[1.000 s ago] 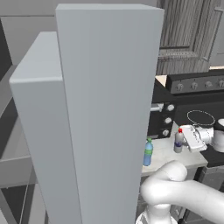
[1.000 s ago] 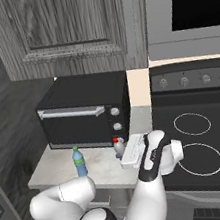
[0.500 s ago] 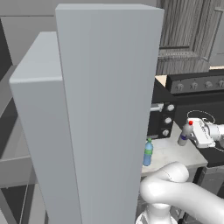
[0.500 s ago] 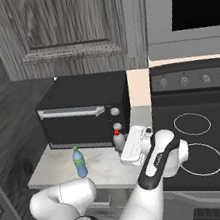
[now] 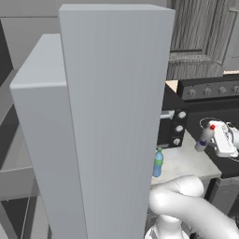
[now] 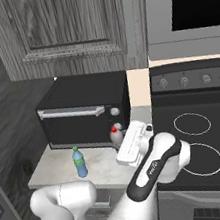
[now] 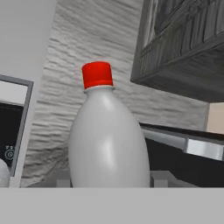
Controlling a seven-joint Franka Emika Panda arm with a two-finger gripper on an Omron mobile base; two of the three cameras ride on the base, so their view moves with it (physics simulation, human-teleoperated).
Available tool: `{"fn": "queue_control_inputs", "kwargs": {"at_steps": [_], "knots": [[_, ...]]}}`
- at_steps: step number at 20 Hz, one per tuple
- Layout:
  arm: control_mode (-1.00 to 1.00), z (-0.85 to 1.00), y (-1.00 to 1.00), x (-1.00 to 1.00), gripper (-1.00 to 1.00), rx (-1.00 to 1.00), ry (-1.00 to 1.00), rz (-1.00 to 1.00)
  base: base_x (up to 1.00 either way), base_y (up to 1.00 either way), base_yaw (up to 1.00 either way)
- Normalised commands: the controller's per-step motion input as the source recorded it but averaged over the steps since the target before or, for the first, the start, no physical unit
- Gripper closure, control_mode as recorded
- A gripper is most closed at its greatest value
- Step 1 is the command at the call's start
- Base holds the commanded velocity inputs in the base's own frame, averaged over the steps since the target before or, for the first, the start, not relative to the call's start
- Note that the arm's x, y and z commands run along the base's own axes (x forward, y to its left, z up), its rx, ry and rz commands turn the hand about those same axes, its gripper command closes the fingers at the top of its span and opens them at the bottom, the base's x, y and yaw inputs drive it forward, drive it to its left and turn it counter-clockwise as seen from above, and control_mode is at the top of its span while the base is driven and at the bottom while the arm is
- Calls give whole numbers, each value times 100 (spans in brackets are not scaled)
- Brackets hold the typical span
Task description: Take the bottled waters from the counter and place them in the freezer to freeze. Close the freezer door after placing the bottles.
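One bottle, the red-capped one (image 7: 107,135), was clamped in my jaws (image 5: 208,138) and held tilted, clear of the desk (image 6: 53,168), in front of the toaster oven (image 6: 85,113). Blue bottle (image 6: 79,162) stood on the desk, well apart. Step: carrying the first bottle. Next, I judged: swing toward the freezer (image 5: 107,116) and find a shelf.

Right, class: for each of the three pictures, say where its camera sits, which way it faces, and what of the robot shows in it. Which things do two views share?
Left base view: behind the arm's left, facing past the fridge to the counter; white arm lower right.
Right base view: behind its right, facing the toaster oven and stovetop; arm lower left.
Hand view: on the hand, facing the red-capped bottle.
Shared: both base views show the gripper on that bottle and the blue bottle.
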Motion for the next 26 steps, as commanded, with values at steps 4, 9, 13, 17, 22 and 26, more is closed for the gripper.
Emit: {"fn": "queue_control_inputs", "kwargs": {"at_steps": [4, 9, 13, 17, 22, 26], "knots": [[-100, 39, 21, -58, 100, 0, -1, -10, 0, 0, 0], [-100, 26, 36, -74, 100, 0, -1, -9, 0, 0, 0], [-100, 19, 51, -87, 100, 0, 0, -2, 0, 0, 0], [100, 0, 0, 0, 100, 0, 0, 0, -98, 63, 0], [100, 0, 0, 0, 100, 0, 0, 0, -98, 23, 24], [100, 0, 0, 0, 100, 0, 0, 0, -97, -28, 30]]}}
